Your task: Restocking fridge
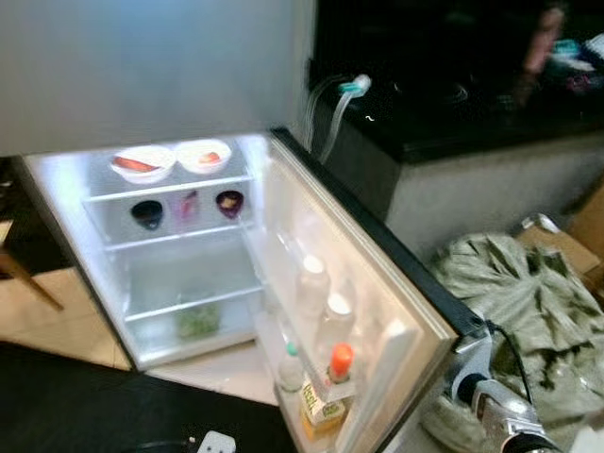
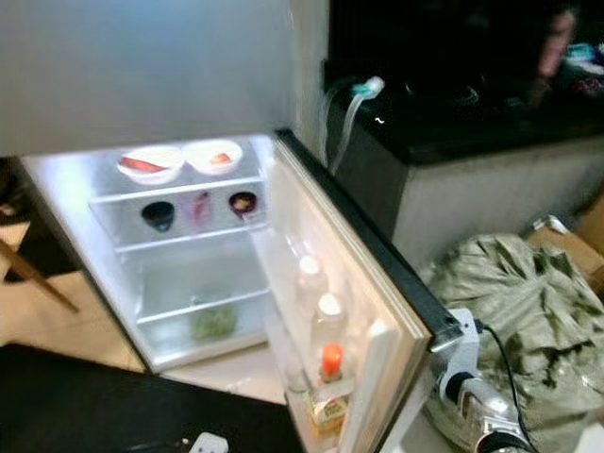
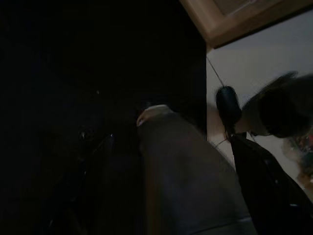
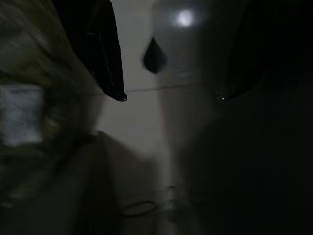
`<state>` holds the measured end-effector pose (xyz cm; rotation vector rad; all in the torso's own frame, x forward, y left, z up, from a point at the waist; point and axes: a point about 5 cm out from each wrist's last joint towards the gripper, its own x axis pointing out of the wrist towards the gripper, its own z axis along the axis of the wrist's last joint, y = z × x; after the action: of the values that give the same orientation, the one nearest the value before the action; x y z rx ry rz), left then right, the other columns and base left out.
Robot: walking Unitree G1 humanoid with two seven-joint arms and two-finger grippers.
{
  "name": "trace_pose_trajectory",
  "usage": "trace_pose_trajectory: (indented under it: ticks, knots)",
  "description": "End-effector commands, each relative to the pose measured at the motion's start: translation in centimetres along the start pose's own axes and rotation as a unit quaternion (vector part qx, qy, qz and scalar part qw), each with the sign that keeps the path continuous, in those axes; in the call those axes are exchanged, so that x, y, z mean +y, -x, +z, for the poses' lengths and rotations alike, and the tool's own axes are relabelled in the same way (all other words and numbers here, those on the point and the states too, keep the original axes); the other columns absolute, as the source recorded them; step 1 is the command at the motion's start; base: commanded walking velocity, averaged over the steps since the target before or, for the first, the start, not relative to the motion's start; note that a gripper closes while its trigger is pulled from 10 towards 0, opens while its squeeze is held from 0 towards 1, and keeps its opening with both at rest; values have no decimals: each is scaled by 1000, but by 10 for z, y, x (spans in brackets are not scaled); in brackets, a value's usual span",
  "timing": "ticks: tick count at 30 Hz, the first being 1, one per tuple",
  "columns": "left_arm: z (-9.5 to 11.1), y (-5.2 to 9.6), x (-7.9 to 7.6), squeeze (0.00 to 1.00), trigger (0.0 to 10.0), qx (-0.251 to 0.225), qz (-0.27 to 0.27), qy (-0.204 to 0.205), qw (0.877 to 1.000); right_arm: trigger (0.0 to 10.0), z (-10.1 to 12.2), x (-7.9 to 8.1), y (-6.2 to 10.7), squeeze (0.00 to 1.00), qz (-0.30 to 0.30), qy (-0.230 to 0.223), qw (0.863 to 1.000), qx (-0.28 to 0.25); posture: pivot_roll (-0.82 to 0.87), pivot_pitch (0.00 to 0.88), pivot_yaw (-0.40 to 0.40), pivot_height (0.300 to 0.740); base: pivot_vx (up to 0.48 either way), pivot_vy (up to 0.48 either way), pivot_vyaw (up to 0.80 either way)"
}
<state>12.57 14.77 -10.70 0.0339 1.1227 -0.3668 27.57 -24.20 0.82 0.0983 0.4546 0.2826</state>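
The fridge (image 1: pixel 189 264) stands open and lit, its door (image 1: pixel 377 274) swung out to the right. Two white bowls (image 1: pixel 143 162) sit on the top shelf, with two dark bowls (image 1: pixel 147 213) and a pink item below them. Something green (image 1: pixel 198 321) lies on the lowest shelf. The door rack holds white-capped bottles (image 1: pixel 311 283), an orange-capped bottle (image 1: pixel 341 361) and a juice carton (image 1: pixel 321 411). My right arm (image 1: pixel 495 401) is low behind the door's outer edge. In the right wrist view, the right gripper (image 4: pixel 171 96) is open with nothing between its fingers (image 4: pixel 105 49). The left wrist view is very dark.
A crumpled grey-green cloth heap (image 1: pixel 528 293) and a cardboard box (image 1: pixel 557 241) lie right of the door. A dark counter (image 1: pixel 453 85) runs behind them. A black surface (image 1: pixel 75 406) with the white housing of my left arm over it is in front. A wooden leg (image 1: pixel 24 278) is at far left.
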Motion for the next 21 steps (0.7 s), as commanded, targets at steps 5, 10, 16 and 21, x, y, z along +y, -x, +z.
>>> trace_pose_trajectory:
  ticks: [5, 10, 16, 21]
  knots:
    - [-17, 1, -6, 0, 10000, 33, -10, 8, 999, 10000, -11, 16, 0, 0, 81, 10, 996, 23, -88, 2, -67, 740, 0, 0, 775]
    - [-18, 1, -6, 0, 10000, 35, -10, 7, 999, 10000, -12, 36, -6, 0, 169, 14, 985, 23, -86, 1, -66, 740, 0, 0, 775]
    - [-17, 1, -5, 0, 10000, 35, -10, 7, 999, 10000, -1, 70, -17, 0, 274, 28, 961, -3, -85, 0, -67, 740, 0, 0, 775]
    - [-17, 1, -6, 0, 10000, 35, -10, 8, 999, 10000, 9, 88, -23, 0, 318, 38, 947, -24, -87, 0, -68, 740, 0, 0, 775]
